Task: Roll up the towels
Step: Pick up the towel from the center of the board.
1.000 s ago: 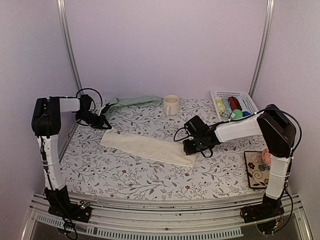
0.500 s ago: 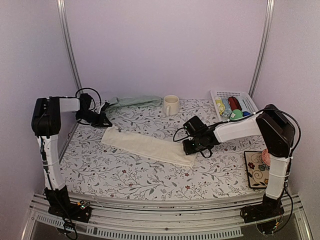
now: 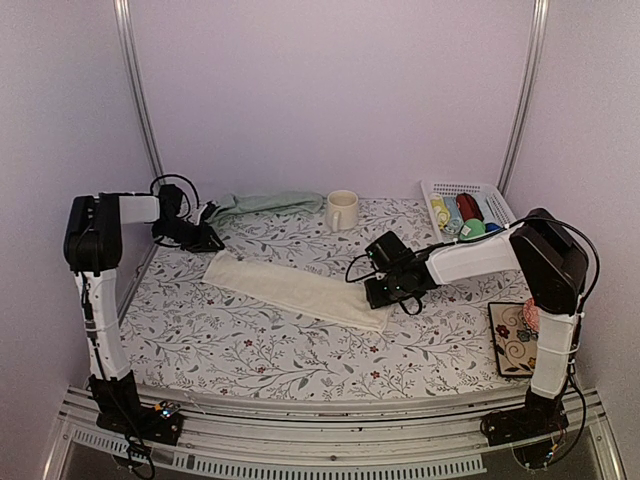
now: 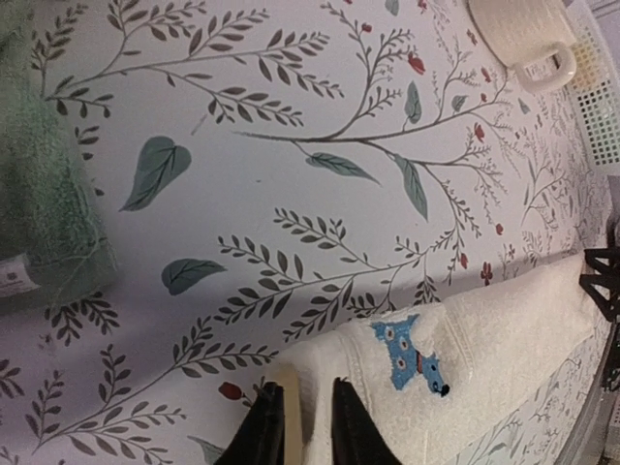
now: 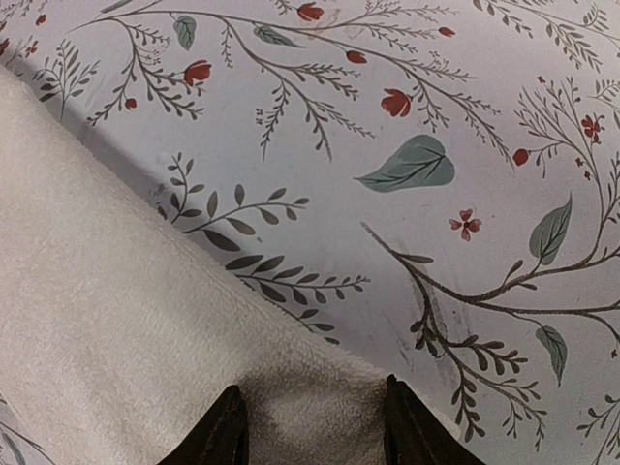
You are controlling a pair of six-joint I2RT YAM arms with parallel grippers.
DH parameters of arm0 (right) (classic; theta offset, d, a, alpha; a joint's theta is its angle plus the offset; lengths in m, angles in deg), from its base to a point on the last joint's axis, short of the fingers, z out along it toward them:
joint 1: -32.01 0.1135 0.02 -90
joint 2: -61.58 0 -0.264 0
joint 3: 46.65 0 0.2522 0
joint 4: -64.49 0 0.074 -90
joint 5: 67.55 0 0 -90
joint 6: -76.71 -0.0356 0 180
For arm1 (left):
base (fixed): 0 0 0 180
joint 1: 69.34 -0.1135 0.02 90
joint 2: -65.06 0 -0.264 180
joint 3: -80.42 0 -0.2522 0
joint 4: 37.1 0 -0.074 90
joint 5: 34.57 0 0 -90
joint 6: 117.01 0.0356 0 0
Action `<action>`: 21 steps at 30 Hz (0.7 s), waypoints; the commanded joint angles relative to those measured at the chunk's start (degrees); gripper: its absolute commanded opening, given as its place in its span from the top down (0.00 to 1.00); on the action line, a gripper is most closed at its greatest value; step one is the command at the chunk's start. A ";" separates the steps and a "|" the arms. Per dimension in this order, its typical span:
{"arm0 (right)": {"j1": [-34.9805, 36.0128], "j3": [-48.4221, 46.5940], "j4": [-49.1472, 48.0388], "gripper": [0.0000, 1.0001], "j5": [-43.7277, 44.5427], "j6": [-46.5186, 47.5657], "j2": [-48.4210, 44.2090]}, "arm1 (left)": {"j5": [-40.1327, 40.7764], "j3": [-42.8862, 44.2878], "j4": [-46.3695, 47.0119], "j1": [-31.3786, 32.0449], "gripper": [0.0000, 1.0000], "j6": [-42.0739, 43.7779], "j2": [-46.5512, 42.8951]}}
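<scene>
The left gripper's (image 4: 302, 434) fingers stood a little apart, opening around one corner of the cream towel (image 3: 295, 288), close to its small blue dog mark (image 4: 414, 362). The right gripper's (image 5: 315, 433) fingers sat wider apart, a thick ridge of the same towel's opposite end clamped between them. Between the two grippers the cream towel lay stretched as a long, flat strip, running slantwise from back left to front right across the middle of the table, unrolled.

One more towel, the sage green towel (image 3: 262, 203), lay bunched along the back edge, just behind the left gripper and apart from the cream one: two towels in all. Beside its right end stood one cream mug (image 3: 341, 210), upright. At the back right corner one white slotted basket (image 3: 455, 185) held rolled pieces in yellow, pale blue, dark red, green and blue. A floral mat (image 3: 513, 337) lay at the right edge near the right arm's base.

A white tablecloth (image 3: 250, 340) printed with grey-green leaves, twigs and small red flowers covered the table. Plain lilac walls (image 3: 330, 90) closed it in on three sides, with two metal posts (image 3: 135, 90) rising at the back corners.
</scene>
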 commanded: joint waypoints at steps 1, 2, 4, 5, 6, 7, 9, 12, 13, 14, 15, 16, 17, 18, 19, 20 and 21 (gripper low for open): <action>0.06 0.24 2.53 0.52 -0.36 0.25 2.79 | 1.87 1.35 0.83 -0.46 0.61 0.03 0.85; 0.06 0.22 2.52 0.52 -0.37 0.30 2.75 | 2.12 1.14 0.62 -0.58 0.59 0.42 0.57; 0.04 0.25 2.43 0.52 -0.52 0.32 2.82 | 2.33 0.65 -0.15 -0.60 0.59 1.09 0.39; 0.02 0.19 2.43 0.52 -0.57 0.25 2.83 | 2.28 0.46 -0.54 -0.68 0.59 1.56 0.28; 0.02 0.24 2.35 0.52 -0.69 0.28 2.76 | 2.20 0.17 -0.75 -0.65 0.58 1.80 0.18; 0.02 0.26 2.34 0.52 -0.71 0.31 2.75 | 2.17 -0.19 -0.89 -0.64 0.58 2.18 0.09; 0.05 0.24 2.35 0.52 -0.75 0.27 2.66 | 1.85 -0.66 -1.71 -0.64 0.59 2.85 -0.16; 0.02 0.35 2.34 0.52 -0.80 0.25 2.50 | 1.53 -2.08 -2.43 -0.64 0.61 3.95 -0.89; 0.02 0.37 2.28 0.52 -0.80 0.27 2.47 | 1.75 -2.59 -2.52 -0.64 0.61 4.29 -1.20; 0.03 0.42 2.26 0.52 -0.87 0.24 2.40 | 1.94 -3.12 -2.61 -0.68 0.61 4.64 -1.46; 0.02 0.32 2.21 0.52 -0.89 0.23 2.39 | 2.22 -3.62 -2.66 -0.72 0.61 4.95 -1.65; 0.07 0.29 2.17 0.53 -1.01 0.27 2.38 | 2.39 -3.97 -2.77 -0.75 0.61 5.17 -1.77; 0.10 0.28 2.10 0.52 -1.13 0.24 2.39 | 2.36 -4.27 -2.79 -0.85 0.61 5.39 -1.84; 0.11 0.30 2.13 0.52 -1.23 0.23 2.39 | 2.44 -4.53 -2.86 -1.00 0.61 5.54 -1.86; 0.11 0.31 2.11 0.53 -1.24 0.23 2.39 | 2.04 -4.77 -2.88 -1.10 0.61 5.68 -1.86; 0.11 0.30 2.08 0.52 -1.23 0.23 2.44 | 1.60 -4.97 -2.93 -1.27 0.62 5.87 -1.86; 0.19 0.30 2.08 0.52 -1.13 0.23 2.47 | 0.90 -5.11 -3.08 -1.32 0.62 6.10 -1.88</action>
